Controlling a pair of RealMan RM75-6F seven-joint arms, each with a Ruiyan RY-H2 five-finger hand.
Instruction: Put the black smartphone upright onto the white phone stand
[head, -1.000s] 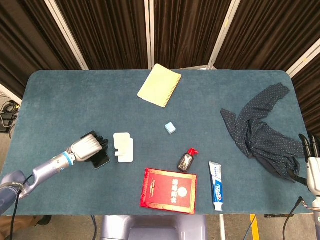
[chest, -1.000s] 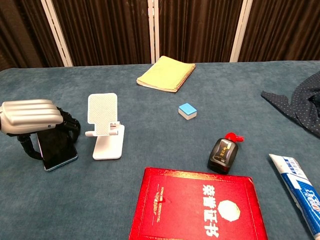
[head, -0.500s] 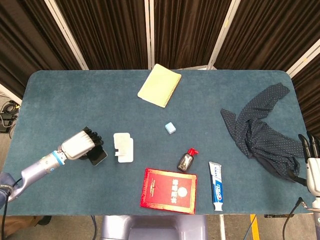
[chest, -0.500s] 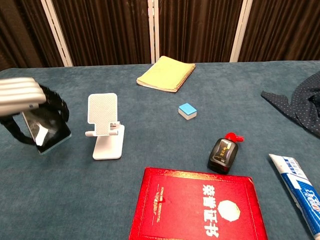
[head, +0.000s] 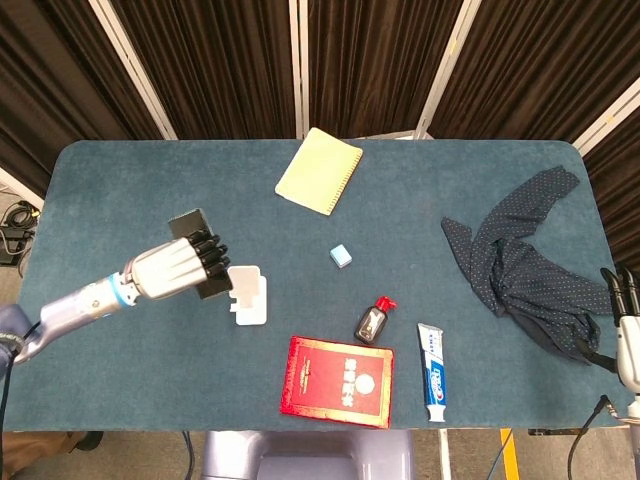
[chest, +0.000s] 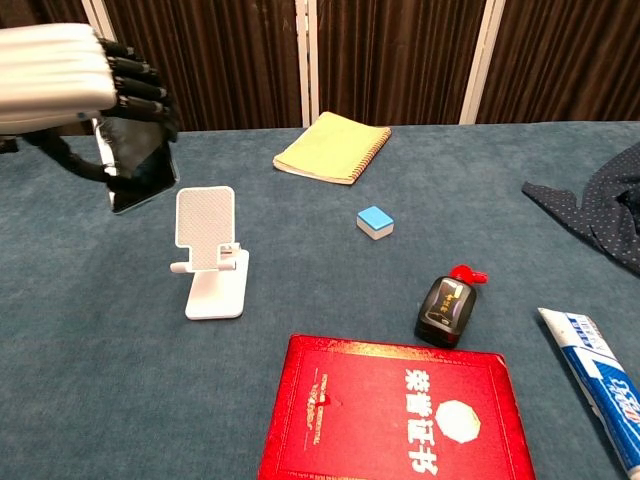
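Observation:
My left hand (head: 178, 268) (chest: 75, 78) grips the black smartphone (head: 195, 240) (chest: 143, 168) and holds it in the air, up and to the left of the white phone stand (head: 247, 296) (chest: 211, 252). The phone hangs tilted, its lower edge about level with the upper part of the stand's backrest in the chest view. The stand sits on the blue table with nothing on it. My right hand (head: 625, 310) shows only at the far right edge of the head view, fingers pointing up and holding nothing.
A yellow notebook (head: 319, 170) lies at the back. A small blue eraser (head: 342, 256), a dark bottle with a red cap (head: 373, 320), a red booklet (head: 338, 381) and a toothpaste tube (head: 431, 371) lie right of the stand. A dark dotted cloth (head: 525, 262) covers the right side.
My left hand has lifted the smartphone off the table and carried it up and toward the stand. The right hand has stayed still.

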